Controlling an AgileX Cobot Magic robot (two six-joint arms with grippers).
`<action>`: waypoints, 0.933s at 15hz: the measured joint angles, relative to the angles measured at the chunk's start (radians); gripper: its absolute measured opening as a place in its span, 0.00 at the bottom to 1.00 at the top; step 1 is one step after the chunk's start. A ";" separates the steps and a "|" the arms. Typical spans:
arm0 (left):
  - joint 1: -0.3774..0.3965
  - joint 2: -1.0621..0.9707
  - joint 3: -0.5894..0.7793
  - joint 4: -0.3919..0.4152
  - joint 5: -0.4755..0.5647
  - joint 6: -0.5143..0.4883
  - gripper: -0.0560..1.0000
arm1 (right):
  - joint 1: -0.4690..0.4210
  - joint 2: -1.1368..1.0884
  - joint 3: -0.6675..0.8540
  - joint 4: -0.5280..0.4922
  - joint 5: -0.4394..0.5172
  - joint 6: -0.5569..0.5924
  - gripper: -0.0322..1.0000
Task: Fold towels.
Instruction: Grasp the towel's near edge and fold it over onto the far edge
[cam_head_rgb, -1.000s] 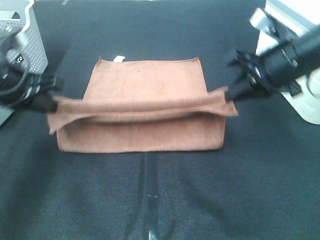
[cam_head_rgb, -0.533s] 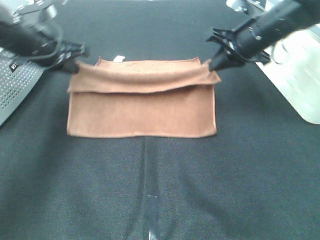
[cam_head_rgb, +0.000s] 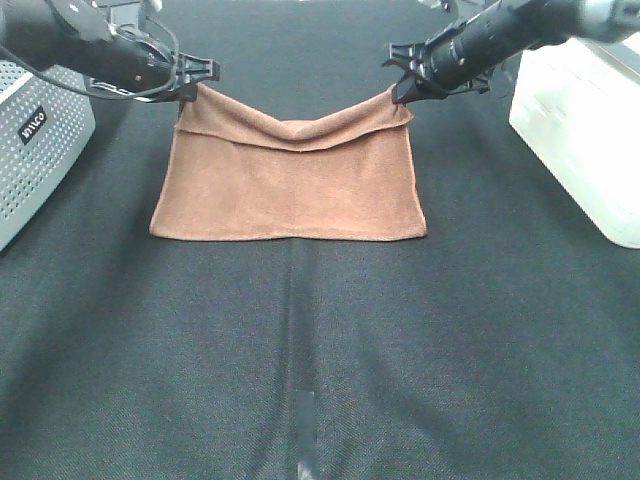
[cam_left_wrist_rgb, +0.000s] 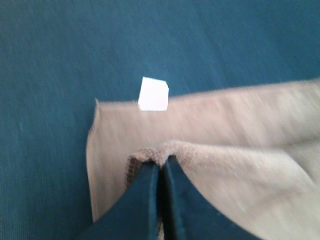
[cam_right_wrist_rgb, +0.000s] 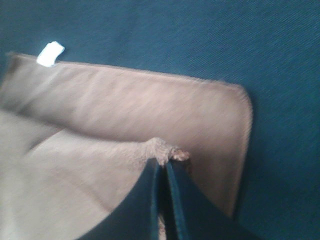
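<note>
Left claw (cam_head_rgb: 192, 88) and right claw (cam_head_rgb: 400, 90) are each clamped on a corner of the towel (cam_head_rgb: 290, 190).
The pinched upper edge sags in the middle between them, hanging just above the lower layer's far hem, where the white tag (cam_left_wrist_rgb: 153, 94) shows. The towel's near fold lies flat on the black tabletop (cam_head_rgb: 300, 350), with wide bare cloth in front of it. A grey basket (cam_head_rgb: 40, 140) sits near the left arm, and a white bin (cam_head_rgb: 580, 120) stands just beside the right arm, both apart from the towel.
</note>
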 joint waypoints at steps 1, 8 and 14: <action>0.000 0.042 -0.037 0.000 -0.041 0.000 0.05 | 0.000 0.048 -0.058 -0.036 -0.026 0.028 0.03; -0.003 0.136 -0.074 -0.004 -0.226 -0.001 0.05 | 0.000 0.125 -0.083 -0.053 -0.151 0.037 0.05; -0.005 0.138 -0.079 0.002 -0.205 -0.001 0.70 | 0.000 0.128 -0.083 -0.061 -0.109 0.037 0.77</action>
